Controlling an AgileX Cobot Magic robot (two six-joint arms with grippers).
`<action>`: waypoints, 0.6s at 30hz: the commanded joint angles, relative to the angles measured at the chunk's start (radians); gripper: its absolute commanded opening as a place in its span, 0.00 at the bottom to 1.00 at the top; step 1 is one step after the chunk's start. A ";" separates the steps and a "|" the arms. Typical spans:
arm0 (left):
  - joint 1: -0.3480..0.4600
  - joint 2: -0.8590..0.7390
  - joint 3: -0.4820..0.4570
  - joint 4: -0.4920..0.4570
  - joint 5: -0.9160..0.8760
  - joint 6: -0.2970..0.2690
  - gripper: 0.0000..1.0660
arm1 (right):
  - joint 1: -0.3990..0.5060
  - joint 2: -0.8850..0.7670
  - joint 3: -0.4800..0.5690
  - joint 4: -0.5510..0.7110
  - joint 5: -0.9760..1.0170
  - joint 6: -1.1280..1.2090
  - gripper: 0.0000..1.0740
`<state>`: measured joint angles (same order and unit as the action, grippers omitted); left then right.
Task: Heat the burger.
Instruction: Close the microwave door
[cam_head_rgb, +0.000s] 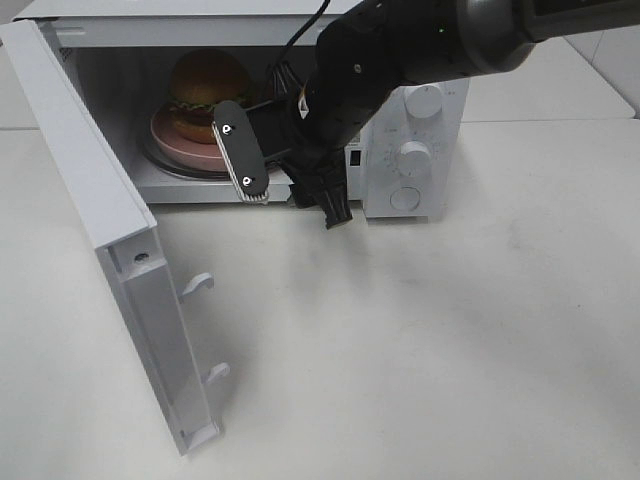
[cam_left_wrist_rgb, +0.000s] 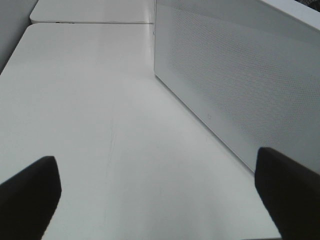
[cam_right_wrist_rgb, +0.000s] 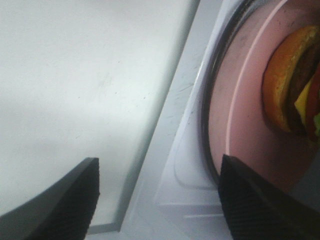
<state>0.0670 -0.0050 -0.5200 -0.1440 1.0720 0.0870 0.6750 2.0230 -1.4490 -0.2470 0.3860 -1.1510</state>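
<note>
The burger, with a brown bun, green lettuce and yellow cheese, sits on a pink plate inside the open white microwave. My right gripper is open and empty at the front of the microwave's cavity, just in front of the plate. In the right wrist view the burger lies on the pink plate, beyond my open gripper. My left gripper is open and empty over the table, beside the microwave's perforated open door. It does not show in the high view.
The microwave door stands wide open toward the front left, with two latch hooks sticking out. The control knobs are on the right of the microwave. The white table carries it all.
</note>
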 joint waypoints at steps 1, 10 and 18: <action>-0.004 -0.017 0.002 -0.008 0.001 -0.005 0.92 | 0.003 -0.052 0.050 0.003 -0.004 0.017 0.63; -0.004 -0.017 0.002 -0.008 0.001 -0.005 0.92 | 0.003 -0.206 0.213 0.003 -0.002 0.116 0.63; -0.004 -0.017 0.002 -0.008 0.001 -0.005 0.92 | 0.003 -0.353 0.338 0.003 0.004 0.322 0.63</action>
<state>0.0670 -0.0050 -0.5200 -0.1440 1.0720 0.0870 0.6750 1.6810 -1.1160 -0.2470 0.3870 -0.8550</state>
